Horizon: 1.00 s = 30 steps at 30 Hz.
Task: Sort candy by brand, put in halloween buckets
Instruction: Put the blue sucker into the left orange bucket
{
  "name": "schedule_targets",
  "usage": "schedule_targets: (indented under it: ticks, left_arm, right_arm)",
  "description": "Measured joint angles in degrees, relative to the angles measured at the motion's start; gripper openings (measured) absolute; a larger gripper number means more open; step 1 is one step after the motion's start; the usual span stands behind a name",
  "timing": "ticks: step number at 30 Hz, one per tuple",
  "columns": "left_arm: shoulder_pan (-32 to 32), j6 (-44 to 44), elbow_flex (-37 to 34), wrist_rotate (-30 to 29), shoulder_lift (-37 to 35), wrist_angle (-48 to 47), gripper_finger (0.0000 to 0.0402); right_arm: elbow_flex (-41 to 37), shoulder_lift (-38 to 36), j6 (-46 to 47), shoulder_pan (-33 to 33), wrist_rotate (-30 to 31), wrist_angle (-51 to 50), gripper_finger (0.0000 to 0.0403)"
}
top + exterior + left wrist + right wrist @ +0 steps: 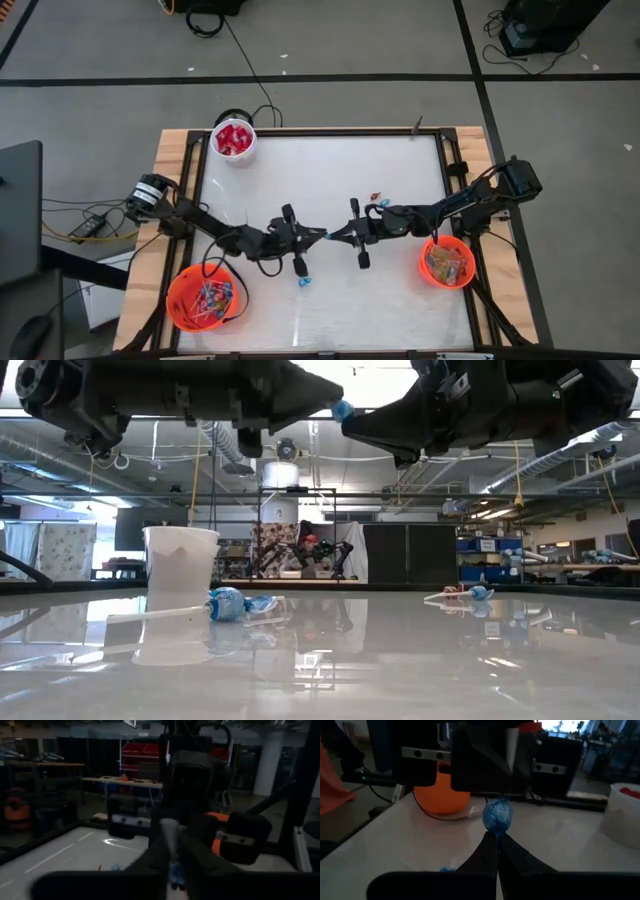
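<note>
We are nearly done: most candy sits in the three buckets, a few pieces lie on the surface (400,300), and both claws, left claw (322,238) and right claw (333,238), pinch one blue lollipop (497,816) mid-air.

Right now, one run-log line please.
stage: arms tip to tip above table | right gripper: shut on blue lollipop stick | left gripper: at lollipop head | loose blue candy: on table
</note>
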Motion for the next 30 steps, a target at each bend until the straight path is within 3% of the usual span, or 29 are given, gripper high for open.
schedule_targets:
  ticks: [2,13,17,22,25,30]
  left_arm:
    - [-0.23,-0.10,-0.90,-1.56,0.00,0.00,0.0016]
    - [-0.22,1.51,-2.46,-3.76,-0.01,0.75,0.0007]
    - [-0.36,1.65,-2.61,-5.85,-0.88,1.61,0.0005]
    - [-3.18,2.91,-2.54,-16.88,-2.87,-4.07,0.0005]
    - [-5.42,3.60,-2.08,-21.31,-4.65,-9.00,0.0005]
    - [-8.40,1.13,0.11,-25.82,-10.48,-20.51,0.0006]
  right_arm:
    - [0.00,0.00,0.14,-0.04,0.45,-1.00,0.0009]
    - [0.06,0.02,0.14,0.22,4.32,-2.03,0.0013]
    - [-0.04,-0.10,0.54,0.55,14.05,-8.45,0.0048]
    - [-0.02,-0.17,9.12,-2.02,30.23,-26.43,0.0121]
    - [-0.07,-0.43,14.28,-4.95,29.57,-34.90,0.0148]
    - [-0.02,-2.43,18.54,-10.74,24.40,-42.11,0.0152]
